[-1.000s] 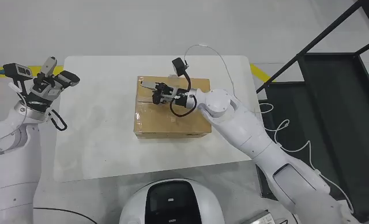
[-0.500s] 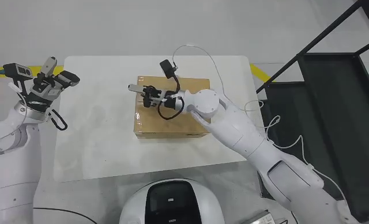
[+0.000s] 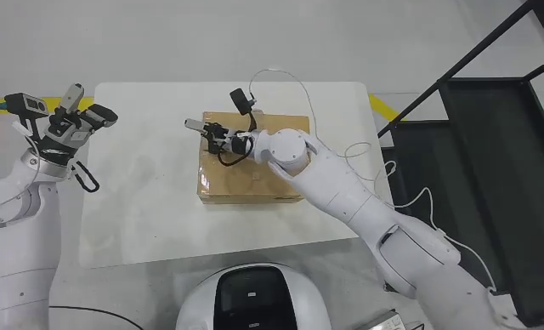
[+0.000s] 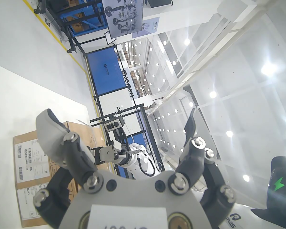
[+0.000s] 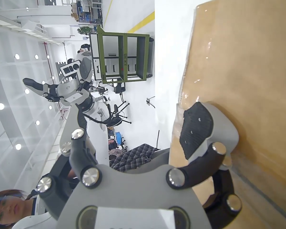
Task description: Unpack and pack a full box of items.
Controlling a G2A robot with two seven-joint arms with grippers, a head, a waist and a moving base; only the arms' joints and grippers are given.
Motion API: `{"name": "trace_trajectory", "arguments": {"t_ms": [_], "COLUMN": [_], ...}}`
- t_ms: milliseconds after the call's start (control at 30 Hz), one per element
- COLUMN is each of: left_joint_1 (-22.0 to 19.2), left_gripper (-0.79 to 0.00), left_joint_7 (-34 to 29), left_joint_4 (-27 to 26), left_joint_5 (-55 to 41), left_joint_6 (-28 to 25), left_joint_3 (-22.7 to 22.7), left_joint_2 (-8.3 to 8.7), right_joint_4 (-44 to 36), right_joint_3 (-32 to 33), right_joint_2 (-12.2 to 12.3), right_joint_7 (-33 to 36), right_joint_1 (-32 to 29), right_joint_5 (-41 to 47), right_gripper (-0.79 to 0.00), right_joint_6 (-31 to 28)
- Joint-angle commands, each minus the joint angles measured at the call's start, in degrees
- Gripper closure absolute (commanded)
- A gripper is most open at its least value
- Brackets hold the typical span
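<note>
Sliding leftward over the box (image 3: 246, 182), the right gripper (image 3: 201, 128), fingers spread, seemingly straddles its edge; left gripper (image 3: 89, 105) parted.

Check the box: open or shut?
Shut. The box's top flaps lie flat, and glossy tape runs over the seam at its edge. The right gripper sits open at one corner.

The table (image 3: 144, 202) and box (image 3: 255, 181) are viewed from straight above. The left wrist camera is tilted up past the left pincer (image 4: 119, 120) toward the ceiling (image 4: 228, 72), well apart from the box. The right wrist camera is set close against it. The box is shared by all.
</note>
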Motion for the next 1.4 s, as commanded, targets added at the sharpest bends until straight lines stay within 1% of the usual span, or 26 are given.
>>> {"name": "trace_trajectory", "arguments": {"t_ms": [0, 100, 333, 400, 533, 700, 833, 1000, 1200, 1367], "left_joint_1": [0.00, 0.00, 0.00, 0.00, 0.00, 0.00, 0.00, 0.00, 0.00, 0.00], "left_gripper": [-0.785, -0.785, -0.785, -0.785, -0.785, -0.785, -0.785, -0.785, -0.785, -0.785], "left_joint_7": [0.00, 0.00, 0.00, 0.00, 0.00, 0.00, 0.00, 0.00, 0.00, 0.00], "left_joint_4": [0.00, 0.00, 0.00, 0.00, 0.00, 0.00, 0.00, 0.00, 0.00, 0.00], "left_joint_5": [0.00, 0.00, 0.00, 0.00, 0.00, 0.00, 0.00, 0.00, 0.00, 0.00], "left_joint_6": [0.00, 0.00, 0.00, 0.00, 0.00, 0.00, 0.00, 0.00, 0.00, 0.00], "left_joint_3": [0.00, 0.00, 0.00, 0.00, 0.00, 0.00, 0.00, 0.00, 0.00, 0.00], "left_joint_2": [0.00, 0.00, 0.00, 0.00, 0.00, 0.00, 0.00, 0.00, 0.00, 0.00], "right_joint_4": [-1.45, -5.26, -15.07, -17.50, -22.11, -26.42, -27.71, -29.53, -35.82, -40.33], "right_joint_3": [1.40, 4.16, 11.94, 13.97, 17.84, 22.52, 25.98, 31.31, 39.81, 44.55], "right_joint_2": [0.60, 1.94, 5.45, 6.25, 7.54, 8.75, 9.48, 10.63, 12.12, 12.76], "right_joint_7": [0.18, -0.14, -1.11, -1.67, -2.21, -3.36, -5.06, -5.12, -6.44, -8.02], "right_joint_1": [-1.21, -4.06, -12.16, -14.29, -18.35, -22.77, -25.78, -29.19, -36.62, -41.98], "right_joint_5": [-0.64, -2.35, -7.82, -9.33, -11.22, -12.48, -13.27, -14.54, -14.91, -14.58], "right_gripper": [-0.785, -0.785, -0.785, -0.785, -0.785, -0.785, -0.785, -0.785, -0.785, -0.785], "right_joint_6": [0.43, 2.45, 9.56, 12.06, 14.33, 16.45, 18.03, 19.87, 22.78, 25.56]}}
